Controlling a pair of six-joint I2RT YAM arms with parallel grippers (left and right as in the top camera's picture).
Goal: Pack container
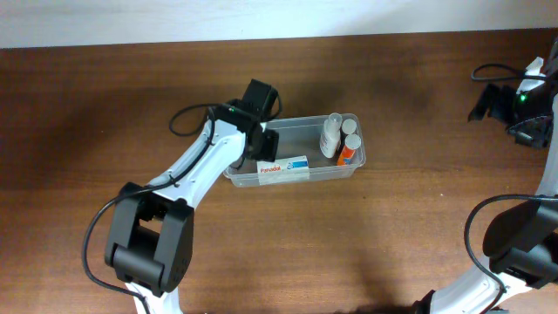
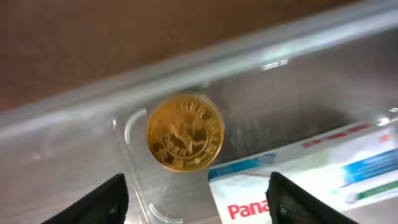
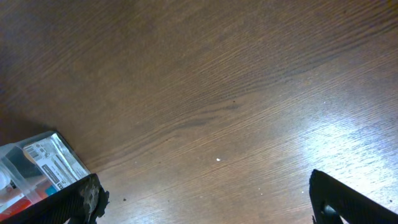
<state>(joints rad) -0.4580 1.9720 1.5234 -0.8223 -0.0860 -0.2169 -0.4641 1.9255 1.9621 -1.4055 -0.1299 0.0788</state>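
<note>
The clear plastic container (image 1: 301, 121) lies mid-table. Inside it are a white Panadol box (image 1: 284, 167) along the front wall and three small bottles (image 1: 330, 135) (image 1: 350, 148) at the right end. My left gripper (image 1: 261, 139) hangs over the container's left end. In the left wrist view its fingers (image 2: 106, 202) stand apart with nothing between them. A round gold tin (image 2: 185, 133) lies on the container floor just beyond them, beside the Panadol box (image 2: 311, 174). My right gripper (image 1: 490, 102) is far off at the back right, open over bare wood (image 3: 208, 199).
The container's rim (image 2: 186, 65) runs across the left wrist view behind the gold tin. A corner of the container (image 3: 43, 162) with a labelled bottle shows at the lower left of the right wrist view. Dark wooden table (image 1: 418, 235) surrounds everything.
</note>
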